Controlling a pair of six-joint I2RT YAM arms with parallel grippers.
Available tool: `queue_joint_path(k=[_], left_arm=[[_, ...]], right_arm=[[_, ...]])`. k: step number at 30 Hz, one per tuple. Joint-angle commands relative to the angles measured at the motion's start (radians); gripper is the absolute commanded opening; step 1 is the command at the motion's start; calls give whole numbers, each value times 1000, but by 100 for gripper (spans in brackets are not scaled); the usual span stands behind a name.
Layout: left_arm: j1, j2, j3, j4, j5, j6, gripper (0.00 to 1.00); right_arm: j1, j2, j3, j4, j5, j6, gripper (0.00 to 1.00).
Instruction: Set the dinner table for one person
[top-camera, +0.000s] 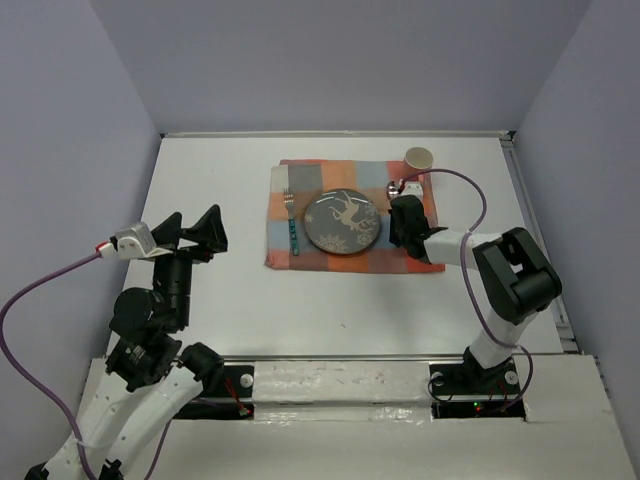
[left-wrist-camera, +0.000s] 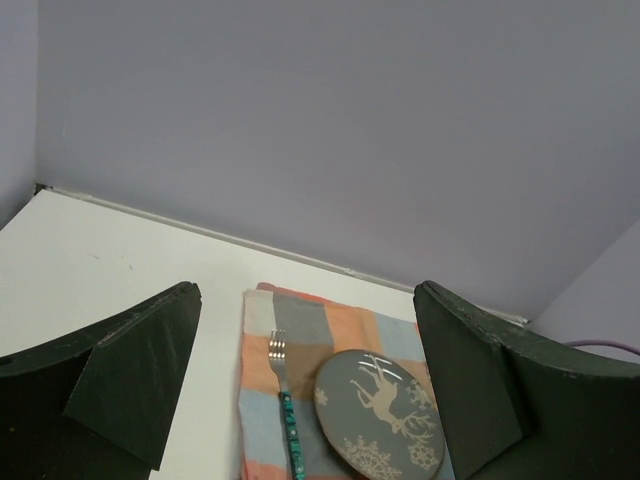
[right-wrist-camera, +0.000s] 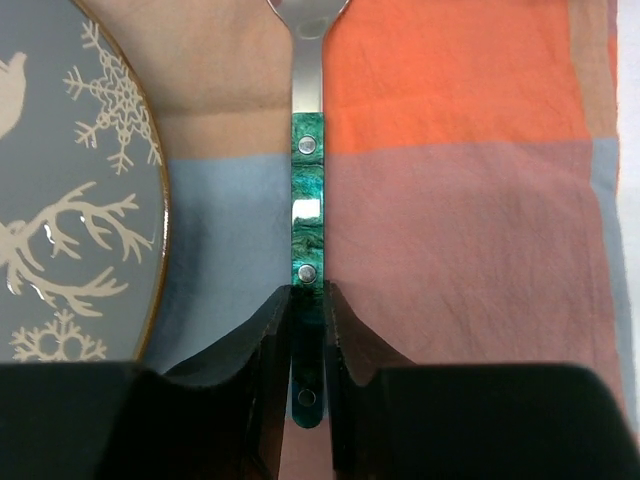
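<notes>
White rectangular dinner table (top-camera: 210, 160) is filling most of the top view and is carrying an orange-and-blue checkered cloth (top-camera: 345, 175) set at centre-far. A grey round plate w/ white reindeer and snowflake print (top-camera: 343, 222) is sitting on the cloth's middle. A steel fork w/ teal handle (top-camera: 291, 225) is lying on the cloth just left of the plate, tines pointing to the far side. A beige round cup (top-camera: 420, 158) is standing on the table at the cloth's far-right corner. R gripper (right-wrist-camera: 307, 300) is reaching down over the cloth's right part, fingers pinched tight on the lower handle of a steel utensil w/ green marbled, riveted handle (right-wrist-camera: 305, 180). The utensil is lying flat on the cloth just right of the plate rim, parallel to it; its head is cut off at the frame edge, type not confirmed. L gripper (top-camera: 190, 232) is hovering over bare table well left of the cloth, fingers spread wide, nothing between them.
</notes>
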Motion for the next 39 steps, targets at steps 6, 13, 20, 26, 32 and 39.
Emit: queue_joint_path(k=[6, 13, 20, 26, 32, 39], left_arm=[[20, 19, -4, 52, 17, 5, 99], [30, 19, -3, 49, 20, 5, 99], [35, -7, -7, 59, 81, 20, 99], [49, 14, -7, 67, 136, 17, 99], [61, 35, -7, 72, 161, 28, 99], [84, 48, 3, 64, 201, 29, 99]], right_arm=[[-5, -89, 43, -11, 28, 3, 62], [-5, -270, 24, -85, -85, 14, 64], [-5, -495, -35, -100, -343, 43, 100], [-5, -741, -55, -122, -453, 24, 100], [-5, -951, -65, -145, -469, -29, 100], [-5, -1114, -111, -145, -391, -37, 100]])
